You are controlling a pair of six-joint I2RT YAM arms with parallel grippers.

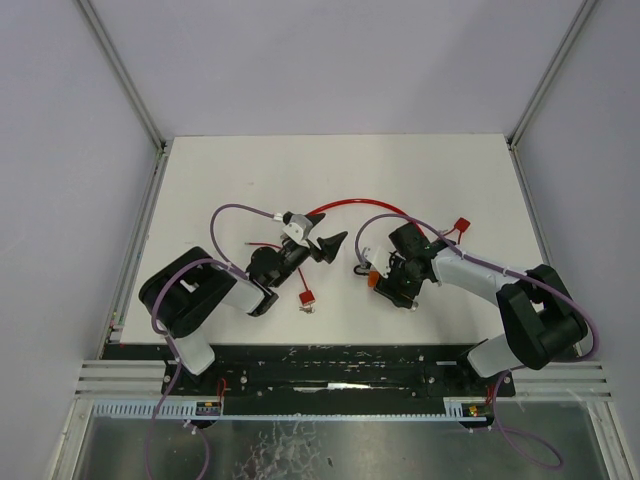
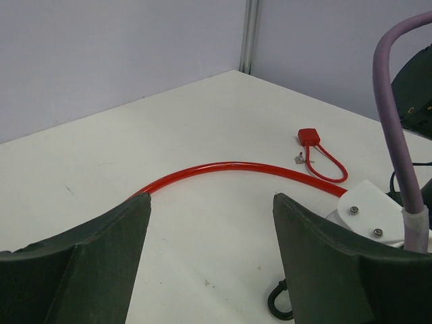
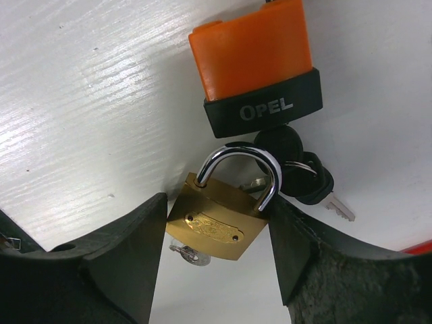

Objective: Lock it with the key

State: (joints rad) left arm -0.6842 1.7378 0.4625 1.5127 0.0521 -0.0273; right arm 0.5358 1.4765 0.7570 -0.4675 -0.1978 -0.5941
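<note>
A brass padlock [image 3: 214, 226] with a steel shackle sits tilted between the fingers of my right gripper [image 3: 217, 209]. Both fingers are close to its sides, but the gripper is not shut on it. A small silver key [image 3: 189, 255] sticks out of the padlock's underside. Beside the shackle are an orange and black OPEL tag [image 3: 253, 61] and black-headed keys [image 3: 307, 179]. In the top view the right gripper [image 1: 385, 278] is low over the table's middle. My left gripper [image 1: 335, 243] stands open beside it, with only bare table between its fingers [image 2: 101, 256].
A red cable [image 2: 229, 165] curves across the table behind both grippers and passes a small red lock [image 2: 309, 136]. Another small red lock with keys [image 1: 307, 298] lies near the left arm. A black ring [image 2: 277, 304] lies beside the left gripper's right finger.
</note>
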